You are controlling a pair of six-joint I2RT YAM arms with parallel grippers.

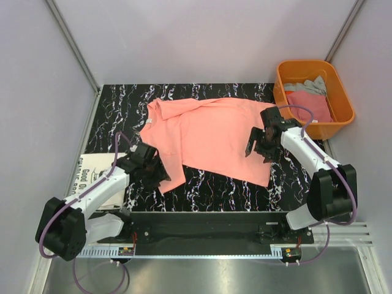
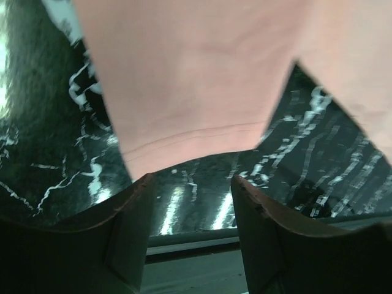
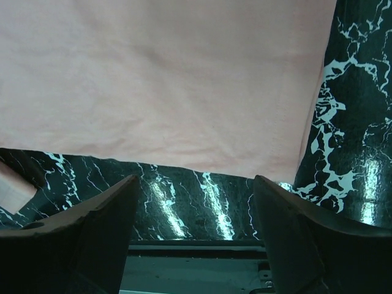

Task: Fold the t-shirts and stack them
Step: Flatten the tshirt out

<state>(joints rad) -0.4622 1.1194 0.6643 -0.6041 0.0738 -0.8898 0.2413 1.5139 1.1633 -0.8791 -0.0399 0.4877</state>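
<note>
A plain salmon-pink t-shirt (image 1: 208, 138) lies spread flat on the black marbled table (image 1: 208, 190). My left gripper (image 1: 162, 177) is open and empty, just above the table at the hem of the shirt's near-left sleeve (image 2: 196, 92); the hem lies just beyond my fingertips. My right gripper (image 1: 256, 153) is open and empty, low over the shirt's right side. In the right wrist view the shirt's near side edge lies just past the fingertips, with the hem corner (image 3: 288, 168) to the right. A white t-shirt with black lettering (image 1: 95, 171) lies at the table's left edge under my left arm.
An orange plastic tub (image 1: 306, 63) stands off the table's back right corner, holding a grey t-shirt (image 1: 306, 87) and a deeper pink one (image 1: 309, 105). Grey walls close in on both sides. The arm-base rail (image 1: 208, 236) runs along the near edge.
</note>
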